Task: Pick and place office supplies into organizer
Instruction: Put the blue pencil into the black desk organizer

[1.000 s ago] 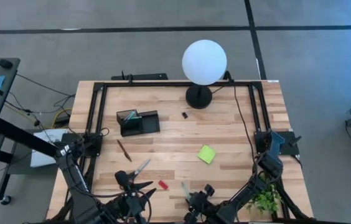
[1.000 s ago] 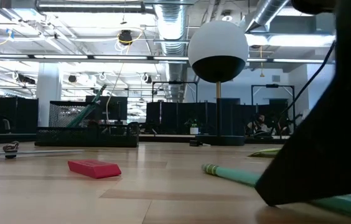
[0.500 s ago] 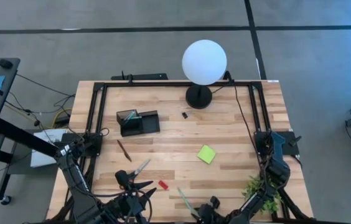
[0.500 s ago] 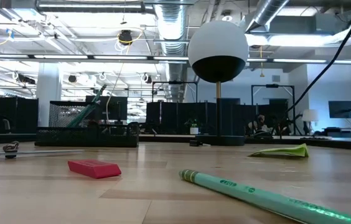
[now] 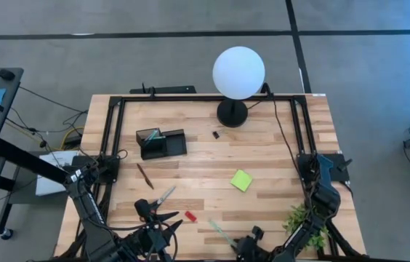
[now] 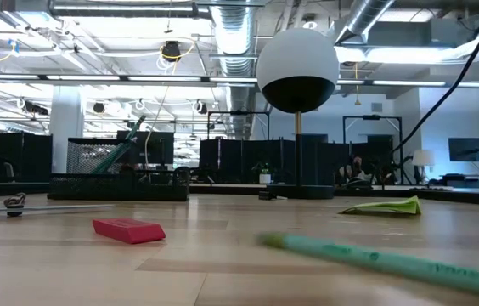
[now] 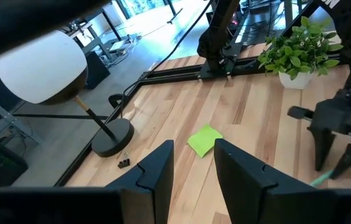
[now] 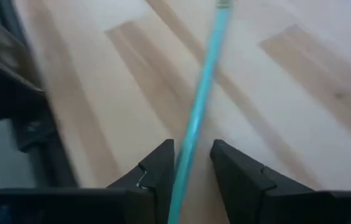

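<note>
Overhead camera looks straight down on the whole table (image 5: 263, 164). Low camera sits at tabletop level, facing the globe lamp (image 6: 297, 59). Wrist cameras look past their fingers; high, low and left-wrist views share the lamp.

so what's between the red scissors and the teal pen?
The small red piece lies between the scissors and the teal pen; the high view shows it.

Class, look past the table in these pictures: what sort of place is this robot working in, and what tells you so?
Probably a lab or workshop in an industrial hall. The low view shows bare ceiling ducts and hanging lights; the high view shows a concrete floor around the wooden table.
</note>
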